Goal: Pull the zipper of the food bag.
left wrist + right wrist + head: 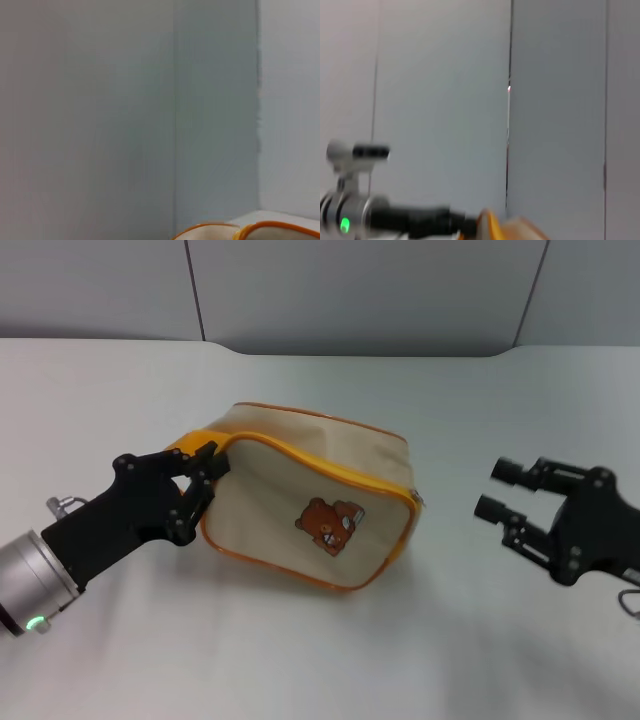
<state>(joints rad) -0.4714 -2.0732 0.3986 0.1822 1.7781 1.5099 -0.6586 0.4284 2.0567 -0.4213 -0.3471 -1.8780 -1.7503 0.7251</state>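
Observation:
The food bag (290,490) lies on its side on the white table, its bear patch (330,523) facing up. The silver zipper pull (417,499) sits at the bag's right end, on the thin orange-edged zipper line. My left gripper (210,462) is shut on the bag's left end, by the orange strap handle (185,452). My right gripper (500,489) is open and empty, a short way to the right of the zipper pull and not touching the bag. The bag's orange trim also shows in the left wrist view (260,229) and in the right wrist view (490,227).
The white table (330,660) stretches all around the bag. Grey wall panels (350,290) stand behind its far edge. The right wrist view shows my left arm (395,218) across the bag.

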